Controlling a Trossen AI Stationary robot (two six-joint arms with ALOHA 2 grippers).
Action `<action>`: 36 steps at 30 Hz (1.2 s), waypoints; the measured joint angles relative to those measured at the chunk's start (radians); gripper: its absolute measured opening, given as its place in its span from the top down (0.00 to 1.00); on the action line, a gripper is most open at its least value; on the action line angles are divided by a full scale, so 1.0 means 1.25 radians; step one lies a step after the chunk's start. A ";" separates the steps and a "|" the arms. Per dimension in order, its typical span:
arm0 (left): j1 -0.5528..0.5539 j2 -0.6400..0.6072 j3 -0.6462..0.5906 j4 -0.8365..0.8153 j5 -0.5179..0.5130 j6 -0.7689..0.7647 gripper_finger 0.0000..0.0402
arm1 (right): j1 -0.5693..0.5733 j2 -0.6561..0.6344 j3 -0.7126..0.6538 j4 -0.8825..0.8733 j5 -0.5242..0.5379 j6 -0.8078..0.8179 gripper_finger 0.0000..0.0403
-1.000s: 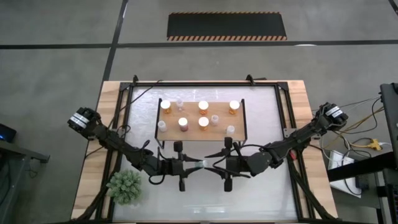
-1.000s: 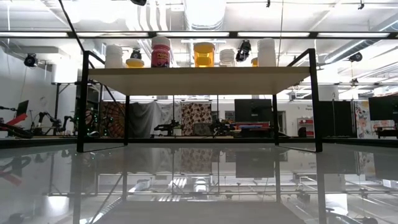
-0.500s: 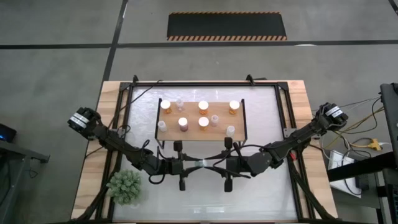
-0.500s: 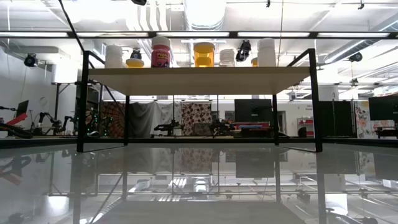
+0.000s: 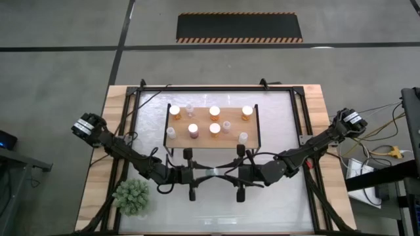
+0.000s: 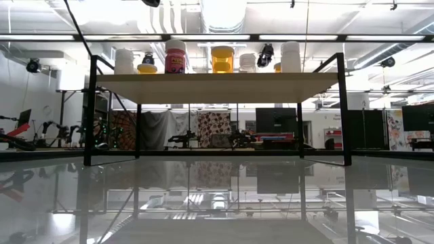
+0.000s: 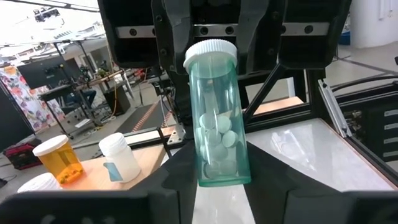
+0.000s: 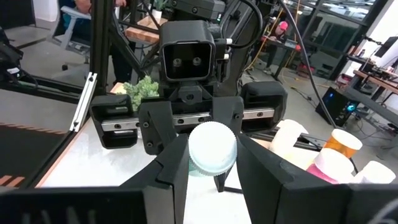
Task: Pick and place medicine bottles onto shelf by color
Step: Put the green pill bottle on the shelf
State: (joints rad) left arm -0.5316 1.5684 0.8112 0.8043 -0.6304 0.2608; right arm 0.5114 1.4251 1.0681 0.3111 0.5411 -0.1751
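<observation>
While nine bottles [image 5: 214,110] stand on the shelf [image 5: 252,141] beyond, a plant [image 5: 133,196] sits aside on the surface [image 5: 308,98]. Both the left end effector [image 5: 209,174] and right end effector [image 5: 221,174] clamp one green bottle [image 7: 217,124] holding white pills [image 7: 214,134].

Non-task stuff: green spiky plant [image 5: 133,197] sits at near-left corner of wooden table [image 5: 97,151], on white panel inside the black frame [image 5: 216,89]. Glossy white tabletop panel [image 5: 275,203] inside frame. Floor behind has dark mat w/ hazard-stripe edges [image 5: 239,27]. Yellow cables [image 5: 391,151] off table's right side. Low view: monitors [image 6: 275,120] + patterned drapes [image 6: 214,127] in bkgd.
</observation>
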 joint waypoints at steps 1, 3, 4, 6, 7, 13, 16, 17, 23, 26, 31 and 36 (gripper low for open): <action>0.000 0.000 0.000 0.000 0.000 -0.005 0.74 | 0.000 -0.001 0.000 0.000 0.000 0.002 0.74; 0.000 -0.001 0.000 -0.001 0.000 -0.015 0.71 | 0.000 -0.003 0.001 -0.006 0.001 0.009 0.74; 0.000 -0.003 0.000 -0.003 0.000 -0.015 0.69 | 0.000 -0.007 0.003 -0.014 0.001 0.015 0.74; 0.000 -0.008 0.000 -0.001 0.000 -0.015 0.65 | 0.000 -0.013 0.007 -0.030 0.002 0.023 0.74; 0.000 -0.012 -0.001 -0.004 0.000 -0.014 0.63 | 0.000 -0.019 0.010 -0.047 0.005 0.028 0.74; 0.000 -0.049 -0.017 -0.018 -0.003 -0.012 0.54 | -0.018 -0.063 0.065 -0.220 0.006 0.100 0.74; 0.000 -0.087 -0.023 -0.060 -0.003 -0.008 0.52 | -0.042 -0.086 0.113 -0.337 0.008 0.135 0.74; 0.000 -0.104 -0.025 -0.083 -0.006 -0.006 0.52 | -0.053 -0.093 0.133 -0.372 0.008 0.147 0.74; 0.000 -0.202 -0.024 -0.212 -0.006 -0.007 0.52 | -0.156 -0.102 0.261 -0.607 0.007 0.161 0.74; 0.000 -0.239 -0.025 -0.245 -0.006 0.003 0.52 | -0.241 -0.095 0.324 -0.703 0.001 0.152 0.74; 0.000 -0.263 -0.026 -0.265 -0.007 0.007 0.52 | -0.396 -0.091 0.358 -0.811 -0.078 0.152 0.74; 0.000 -0.266 -0.026 -0.276 -0.010 0.026 0.52 | -0.524 -0.089 0.338 -0.841 -0.232 0.112 0.74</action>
State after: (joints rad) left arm -0.5316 1.2362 0.7788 0.4595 -0.6431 0.2934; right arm -0.1436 1.3136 1.4908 -0.7397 0.2517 -0.0351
